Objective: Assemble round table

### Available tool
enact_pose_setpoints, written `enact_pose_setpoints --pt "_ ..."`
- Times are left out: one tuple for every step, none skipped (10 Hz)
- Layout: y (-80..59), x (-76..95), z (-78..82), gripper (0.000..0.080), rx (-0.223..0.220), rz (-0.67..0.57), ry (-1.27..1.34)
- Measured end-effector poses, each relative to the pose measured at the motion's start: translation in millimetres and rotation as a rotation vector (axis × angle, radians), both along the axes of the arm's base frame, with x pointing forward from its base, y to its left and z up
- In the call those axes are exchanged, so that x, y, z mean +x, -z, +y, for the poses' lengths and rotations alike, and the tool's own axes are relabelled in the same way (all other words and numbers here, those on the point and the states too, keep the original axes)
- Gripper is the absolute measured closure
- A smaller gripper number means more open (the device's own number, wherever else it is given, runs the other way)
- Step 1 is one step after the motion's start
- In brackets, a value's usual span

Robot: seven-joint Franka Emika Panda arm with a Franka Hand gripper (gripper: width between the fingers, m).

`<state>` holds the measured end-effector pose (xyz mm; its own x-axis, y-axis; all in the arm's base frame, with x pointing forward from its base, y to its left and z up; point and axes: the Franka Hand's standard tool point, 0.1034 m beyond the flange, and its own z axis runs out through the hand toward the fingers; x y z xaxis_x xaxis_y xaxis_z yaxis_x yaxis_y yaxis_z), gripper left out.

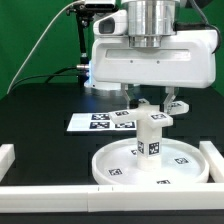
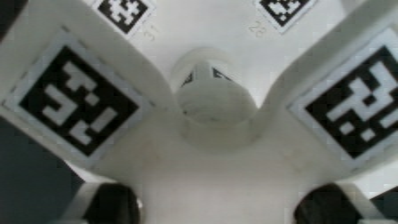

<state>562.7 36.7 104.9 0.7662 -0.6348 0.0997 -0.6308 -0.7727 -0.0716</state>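
The large rimmed round disc (image 1: pixel 110 168) lies flat on the black table at the front. The short cylinder leg (image 1: pixel 150 138) stands upright at its centre, with a tag on its side. The cross-shaped foot piece (image 1: pixel 156 116) sits on top of the leg. My gripper (image 1: pixel 152 106) comes straight down on it and is shut on the hub of the foot piece. In the wrist view the foot piece (image 2: pixel 214 150) fills the picture, with tagged arms on both sides. My gripper (image 2: pixel 222 205) has a dark fingertip (image 2: pixel 111 203) on each side of the white hub.
The marker board (image 1: pixel 100 122) lies flat behind the disc, towards the exterior view's left. White border walls run along the front (image 1: pixel 90 201), the left (image 1: pixel 6 160) and the right (image 1: pixel 214 160) of the work area. The arm's white body hangs over the middle.
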Motion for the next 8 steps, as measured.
enact_pose_setpoints --pt "-0.1 -0.1 -0.1 0.0364 0.027 -0.001 0.134" --pt "-0.7 0.3 0.1 0.0364 0.057 -0.004 0.240" --pt "-0.6 0.8 1.8 0.0365 0.080 -0.007 0.305" --pt "-0.6 0.7 2.3 0.0366 0.103 -0.006 0.389" --pt "-0.3 0.3 2.3 0.0366 0.120 -0.003 0.469" --pt "-0.2 0.1 2.9 0.0366 0.126 -0.002 0.507" --pt "-0.1 0.1 2.7 0.0369 0.125 -0.002 0.503" --pt "0.3 -0.1 2.8 0.0222 0.121 -0.002 0.478"
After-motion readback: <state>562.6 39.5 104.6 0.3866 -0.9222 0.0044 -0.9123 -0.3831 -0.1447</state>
